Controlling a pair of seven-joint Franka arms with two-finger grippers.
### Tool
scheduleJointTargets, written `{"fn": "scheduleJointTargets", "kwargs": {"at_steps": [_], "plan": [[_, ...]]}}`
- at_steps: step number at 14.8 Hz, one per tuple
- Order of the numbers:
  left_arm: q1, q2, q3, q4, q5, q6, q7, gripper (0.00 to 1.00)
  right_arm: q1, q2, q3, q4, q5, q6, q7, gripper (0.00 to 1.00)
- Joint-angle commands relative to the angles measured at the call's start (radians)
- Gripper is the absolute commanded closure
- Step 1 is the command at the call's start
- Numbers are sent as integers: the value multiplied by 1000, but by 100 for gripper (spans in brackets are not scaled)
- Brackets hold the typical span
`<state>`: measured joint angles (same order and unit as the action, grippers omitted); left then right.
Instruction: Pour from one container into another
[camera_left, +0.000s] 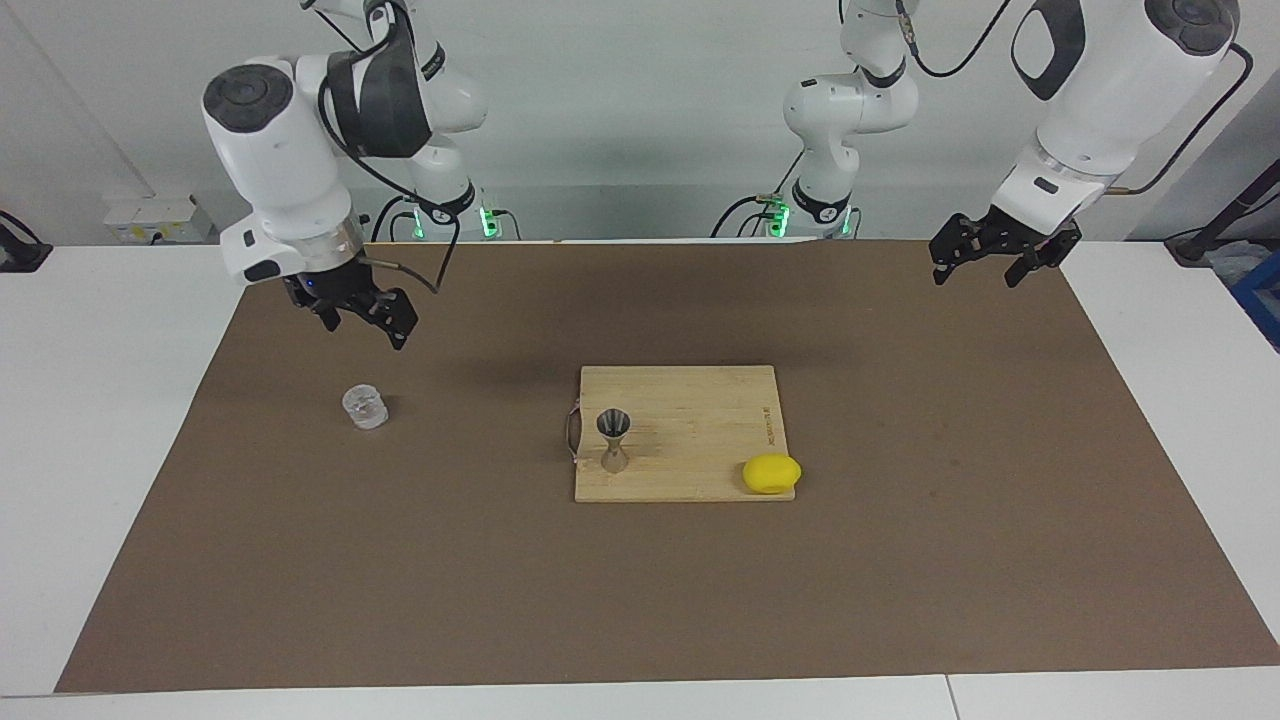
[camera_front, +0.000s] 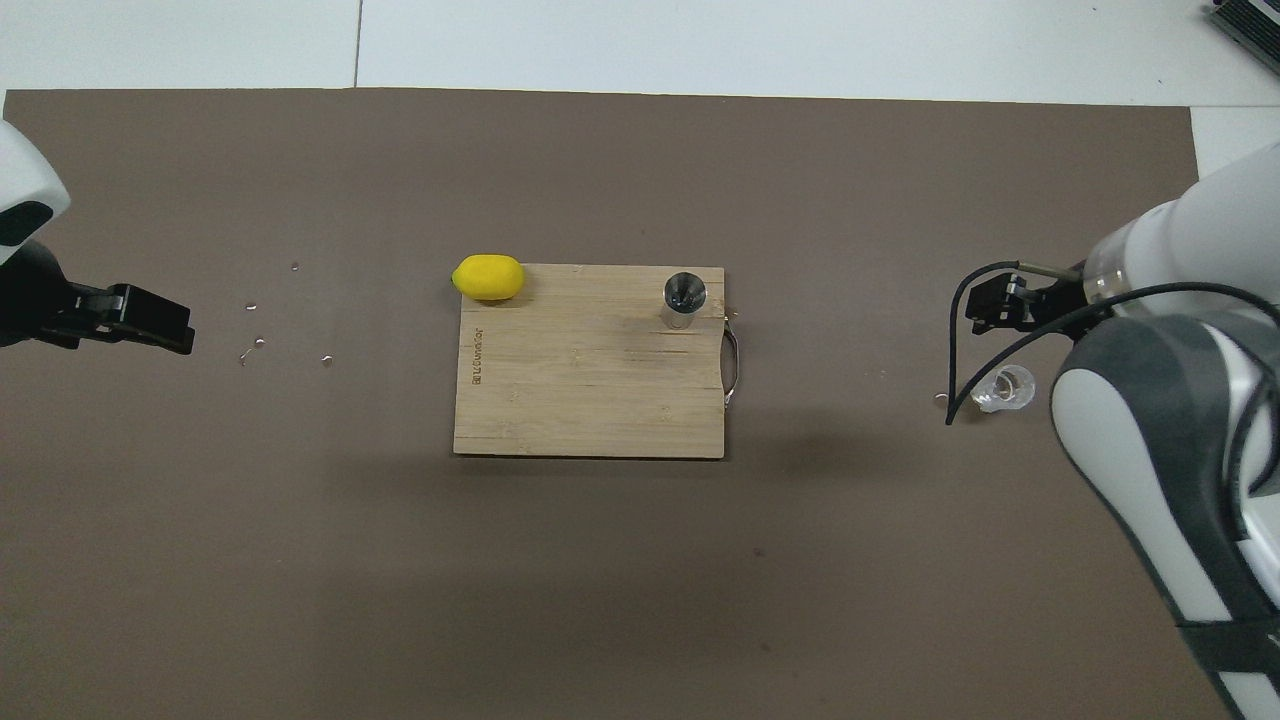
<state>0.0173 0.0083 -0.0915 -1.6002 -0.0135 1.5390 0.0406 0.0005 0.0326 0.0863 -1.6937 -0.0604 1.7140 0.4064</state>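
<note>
The small clear ribbed glass cup (camera_left: 365, 407) (camera_front: 1003, 388) stands upright on the brown mat toward the right arm's end of the table. My right gripper (camera_left: 365, 333) (camera_front: 995, 308) hangs open in the air close above it, holding nothing and well clear of it. The silver hourglass jigger (camera_left: 613, 440) (camera_front: 684, 298) stands upright on the wooden cutting board (camera_left: 700, 420) (camera_front: 590, 380), near its metal handle. My left gripper (camera_left: 985, 262) (camera_front: 180, 330) waits open and empty over the mat at the left arm's end.
A yellow lemon (camera_left: 771, 473) (camera_front: 488, 277) rests at the board's corner farthest from the robots, toward the left arm's end. Small droplets (camera_front: 255, 340) dot the mat near the left gripper. One more droplet (camera_front: 940, 398) lies beside the glass.
</note>
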Motion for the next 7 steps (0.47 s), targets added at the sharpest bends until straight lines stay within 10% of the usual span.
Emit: {"fn": "scheduleJointTargets", "kwargs": {"at_steps": [1,7], "plan": [[-8,-28,12,-32,-8,18,10,0,-8,7,1,86,-4,-80,-59,1],[-8,-28,12,-32,-8,18,10,0,-20,-53,0,74,11,-152,-168,0]]}}
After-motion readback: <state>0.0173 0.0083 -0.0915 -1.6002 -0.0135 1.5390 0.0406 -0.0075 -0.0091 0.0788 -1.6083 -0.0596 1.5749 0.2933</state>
